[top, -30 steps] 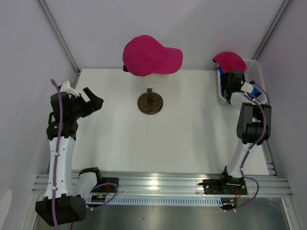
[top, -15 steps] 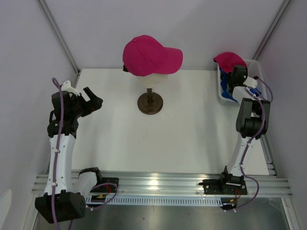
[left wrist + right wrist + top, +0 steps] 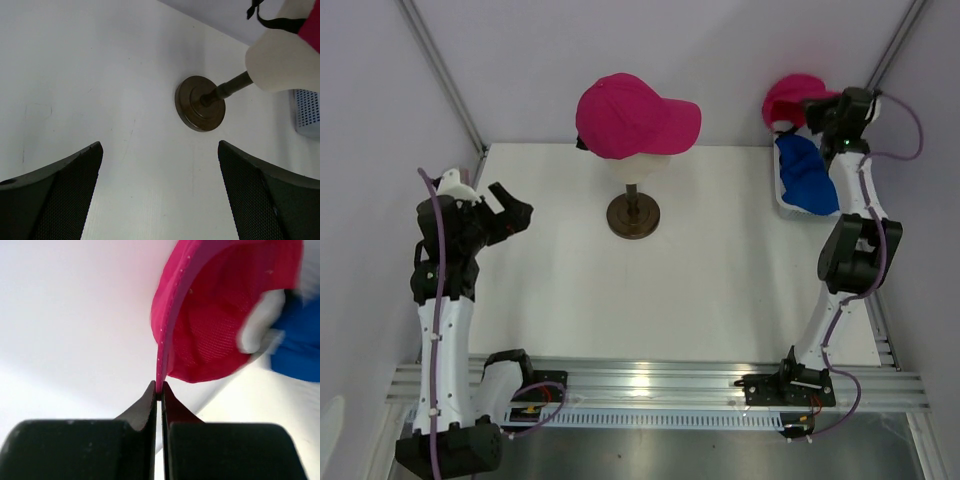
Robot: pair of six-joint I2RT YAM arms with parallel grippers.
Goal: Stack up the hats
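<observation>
A magenta-pink hat (image 3: pixel 632 115) sits on the cream mannequin head. My right gripper (image 3: pixel 817 112) is shut on the rim of a second pink hat (image 3: pixel 788 98), holding it in the air above the basket at the back right. In the right wrist view the jaws (image 3: pixel 160 392) pinch the thin edge of this pink hat (image 3: pixel 215 315), whose open inside faces the camera. A royal blue hat (image 3: pixel 808 175) lies in the basket below, also seen as the blue hat (image 3: pixel 295 345). My left gripper (image 3: pixel 510 210) hangs open over the table's left side, empty (image 3: pixel 160 190).
The mannequin head (image 3: pixel 282 60) stands on a dark round stand (image 3: pixel 633 215) at the table's back centre. The white mesh basket (image 3: pixel 782 205) sits at the back right corner, its corner (image 3: pixel 306 112) showing in the left wrist view. Grey walls enclose the table.
My right gripper closed on the pink hat in the basket and lifted it up and back, uncovering the blue hat. The left arm barely shifted.
</observation>
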